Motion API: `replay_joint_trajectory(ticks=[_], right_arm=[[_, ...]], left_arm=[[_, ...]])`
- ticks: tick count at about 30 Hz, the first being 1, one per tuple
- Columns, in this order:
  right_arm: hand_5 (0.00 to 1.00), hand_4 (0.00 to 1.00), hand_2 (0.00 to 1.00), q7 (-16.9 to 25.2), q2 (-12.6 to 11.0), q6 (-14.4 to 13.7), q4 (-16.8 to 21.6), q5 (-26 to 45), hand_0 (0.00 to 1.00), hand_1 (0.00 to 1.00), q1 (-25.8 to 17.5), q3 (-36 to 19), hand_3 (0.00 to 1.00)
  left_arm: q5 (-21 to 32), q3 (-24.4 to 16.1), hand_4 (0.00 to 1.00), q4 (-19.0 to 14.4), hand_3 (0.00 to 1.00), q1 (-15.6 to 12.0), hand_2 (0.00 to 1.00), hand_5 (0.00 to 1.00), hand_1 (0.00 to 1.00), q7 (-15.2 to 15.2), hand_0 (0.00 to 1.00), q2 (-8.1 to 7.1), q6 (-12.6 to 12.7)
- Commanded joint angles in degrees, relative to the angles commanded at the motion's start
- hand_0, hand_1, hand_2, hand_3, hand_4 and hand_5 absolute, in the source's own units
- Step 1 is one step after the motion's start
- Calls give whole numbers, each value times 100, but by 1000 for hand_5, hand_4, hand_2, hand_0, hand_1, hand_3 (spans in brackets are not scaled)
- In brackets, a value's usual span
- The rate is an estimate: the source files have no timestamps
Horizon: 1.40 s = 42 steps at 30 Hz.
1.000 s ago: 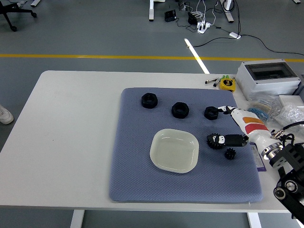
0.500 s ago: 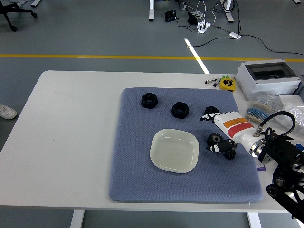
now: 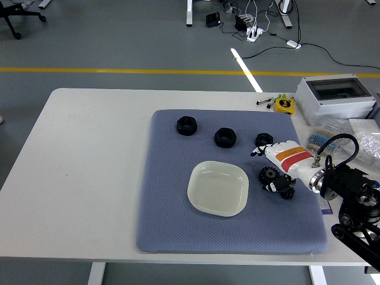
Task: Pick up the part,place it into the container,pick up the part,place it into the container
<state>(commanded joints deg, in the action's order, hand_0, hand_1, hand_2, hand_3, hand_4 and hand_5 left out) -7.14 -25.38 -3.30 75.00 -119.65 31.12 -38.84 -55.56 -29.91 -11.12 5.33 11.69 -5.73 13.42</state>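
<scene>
Left half of tabletop (image 3: pixel 89 154) bare; open approach from the left. Blue mat (image 3: pixel 178 225) free along its near strip and left margin. Obstacles: three black nuts (image 3: pixel 225 137) in a row at the far mat edge, white dish (image 3: pixel 218 188) mid-mat, two gears (image 3: pixel 271 175) just right of it. Right tabletop edge crowded by grey box (image 3: pixel 335 98), bags, tape measure (image 3: pixel 284 105).

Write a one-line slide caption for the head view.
Right hand reaching down on black gear parts beside the empty white dish on a blue mat; three black nuts wait behind.
</scene>
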Motion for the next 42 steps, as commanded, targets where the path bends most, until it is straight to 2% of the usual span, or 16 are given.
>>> replay_joint_trajectory(ticks=[1,6,7,9,12,13,18,19,24,25,30,31,36,37,42], right_arm=[[189,988,695,5,5,7,-71,55,475,610,50,48,727],[189,988,695,6,43,102,-338,213,475,610,221,156,727],[190,972,679,9,47,134,-368,238,442,595,244,171,682],[190,972,679,17,54,198,-423,290,442,595,292,206,682],[190,972,679,22,63,285,-472,332,442,595,341,242,682],[185,935,632,25,66,321,-486,353,391,564,359,253,610],[185,935,632,37,73,466,-568,447,391,564,410,268,610],[170,888,576,40,73,478,-580,457,337,502,413,267,564],[170,888,576,70,69,468,-634,491,337,502,416,258,564],[150,774,520,74,70,462,-642,488,296,457,416,258,524],[150,774,520,80,78,428,-663,445,296,457,412,267,524],[155,692,495,79,80,426,-673,432,283,442,413,271,517],[155,692,495,89,80,374,-699,411,283,442,414,281,517],[66,778,457,91,79,356,-700,408,213,405,413,280,512],[66,778,457,110,80,235,-671,361,213,405,399,257,512]], left_arm=[[0,-2,629,0,562,0,547,602,529,1,662,1,1],[-30,-15,629,-2,562,3,547,602,529,10,662,-1,-9],[-26,-14,631,-2,561,2,546,603,530,9,663,-1,-8],[-25,-15,631,-2,561,2,546,603,530,9,663,-2,-9],[-30,-18,631,-1,561,0,546,603,530,10,663,-4,-11],[-32,-20,632,-1,561,0,546,602,528,11,663,-5,-12],[-43,-27,632,1,561,0,546,602,528,13,663,-14,-13],[-45,-28,632,1,560,0,544,601,528,14,663,-14,-13],[-50,-29,632,0,560,-3,544,601,528,15,663,-17,-15],[-53,-29,633,0,561,-3,544,601,528,16,662,-16,-15],[-68,-35,633,-2,561,-4,544,601,528,21,662,-14,-19],[-77,-38,633,-2,560,-3,543,600,527,23,663,-14,-22],[-72,-36,633,-3,560,-2,543,600,527,24,663,-13,-20],[-70,-32,633,-3,560,-1,543,601,527,23,663,-14,-20],[-79,-33,633,-3,560,3,543,601,527,25,663,-16,-24]])
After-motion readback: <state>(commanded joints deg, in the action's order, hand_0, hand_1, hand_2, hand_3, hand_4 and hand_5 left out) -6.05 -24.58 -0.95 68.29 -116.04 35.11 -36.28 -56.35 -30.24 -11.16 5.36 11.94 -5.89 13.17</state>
